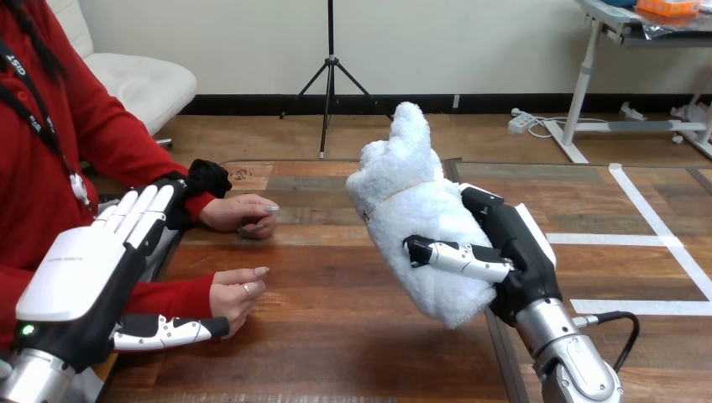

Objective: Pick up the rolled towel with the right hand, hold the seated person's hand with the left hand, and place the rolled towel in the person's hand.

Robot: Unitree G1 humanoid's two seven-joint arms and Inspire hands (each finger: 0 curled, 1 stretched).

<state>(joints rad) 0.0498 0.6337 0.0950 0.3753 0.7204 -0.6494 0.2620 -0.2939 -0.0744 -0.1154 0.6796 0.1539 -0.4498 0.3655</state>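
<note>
Our right hand (514, 252) is shut round a white, fluffy rolled towel (411, 210). The right thumb (458, 257) lies across the near side of the towel. The other fingers go round the far side, where we cannot see them. The rolled towel is up in the air above the brown wooden table (336, 336) and does not touch it. It is tilted, with its thin end pointing up and its fat end low by our palm. The shiny silver forearm (571, 361) behind this hand comes in from the near right.

Our left hand (80, 273) is at the near left, over the table's left edge. It is wide open and holds nothing. Its fingers (138, 210) are straight, close together and point away from us. The left thumb (168, 330) sticks out to the right, low down.

The person sits at the left side. The person's near hand (237, 294) rests on the table with loosely curled fingers, just to the right of our left hand. The tip of our left thumb is just beside that hand, but we cannot tell if they touch. The person's far hand (243, 214) lies on the table too, near our left fingertips but apart from them. The towel is well to the right of both of the person's hands and touches neither.
</note>
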